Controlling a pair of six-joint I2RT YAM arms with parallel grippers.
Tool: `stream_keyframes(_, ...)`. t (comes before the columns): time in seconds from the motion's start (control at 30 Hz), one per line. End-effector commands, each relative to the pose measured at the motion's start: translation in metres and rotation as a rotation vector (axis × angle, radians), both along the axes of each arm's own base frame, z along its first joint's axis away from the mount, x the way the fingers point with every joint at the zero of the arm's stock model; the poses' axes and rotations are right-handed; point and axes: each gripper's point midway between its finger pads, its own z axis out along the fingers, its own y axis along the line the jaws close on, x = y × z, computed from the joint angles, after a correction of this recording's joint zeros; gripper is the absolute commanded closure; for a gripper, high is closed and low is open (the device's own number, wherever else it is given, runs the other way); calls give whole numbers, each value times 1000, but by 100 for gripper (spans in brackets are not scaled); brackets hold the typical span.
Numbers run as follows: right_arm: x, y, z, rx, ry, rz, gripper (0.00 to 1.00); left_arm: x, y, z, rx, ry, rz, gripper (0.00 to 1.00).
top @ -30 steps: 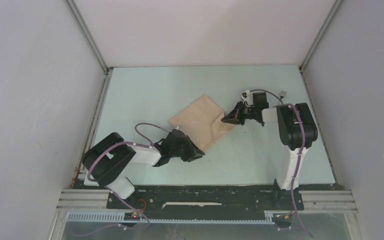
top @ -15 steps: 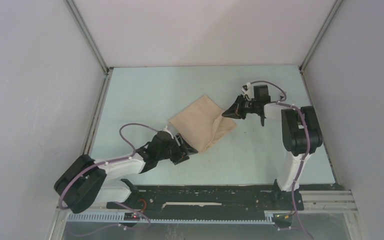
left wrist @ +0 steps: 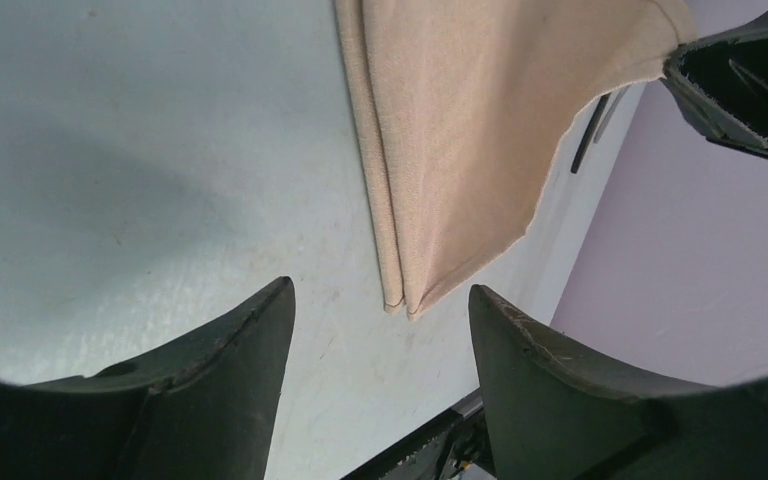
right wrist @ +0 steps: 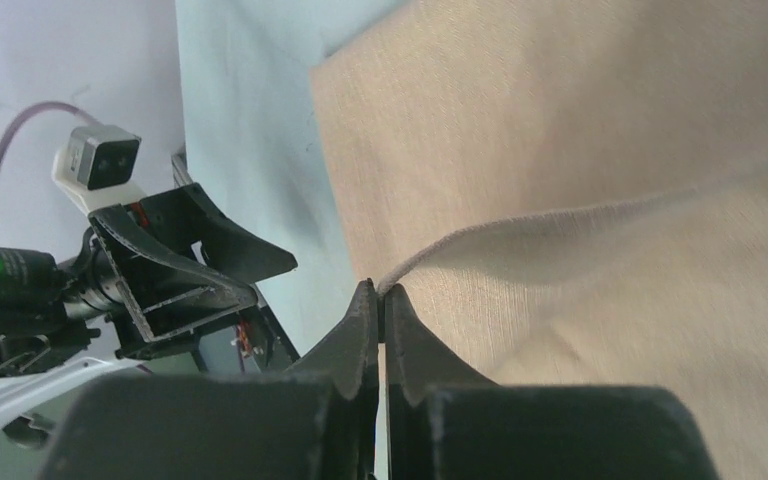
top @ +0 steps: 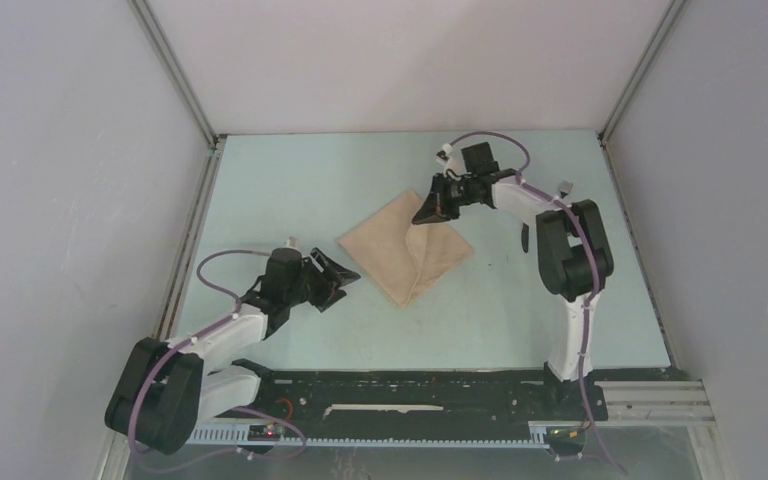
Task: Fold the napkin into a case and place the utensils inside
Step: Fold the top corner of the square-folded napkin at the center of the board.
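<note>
Napkin point(top: 405, 250) lies folded on the table point(top: 290, 190). The right gripper point(top: 428, 206) pinches its top layer's right corner, holding that flap raised. The left gripper point(top: 343, 285) hovers empty, jaws spread, just beside its left corner.

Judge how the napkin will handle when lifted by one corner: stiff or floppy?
Probably floppy: the napkin drapes in a curve from the corner pinched by the right tool. Likely light, since that small pinch alone holds a flap up. It may slide when pulled, as nothing pins it to the table.
</note>
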Motion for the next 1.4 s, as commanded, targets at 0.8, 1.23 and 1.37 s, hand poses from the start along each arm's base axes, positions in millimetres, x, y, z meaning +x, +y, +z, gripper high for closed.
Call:
stream_keyframes(0.8,-8,133,-38,-17,80,263,93,44,47,14,-38,-48,137,53)
stream_keyframes(1.23,-8,162,-40,7,84,282,92,32,57,4,-10,-34,147,48)
stream_keyframes(1.37,-9,167,-41,10,86,285,91,31,58,5,-6,-40,145,45)
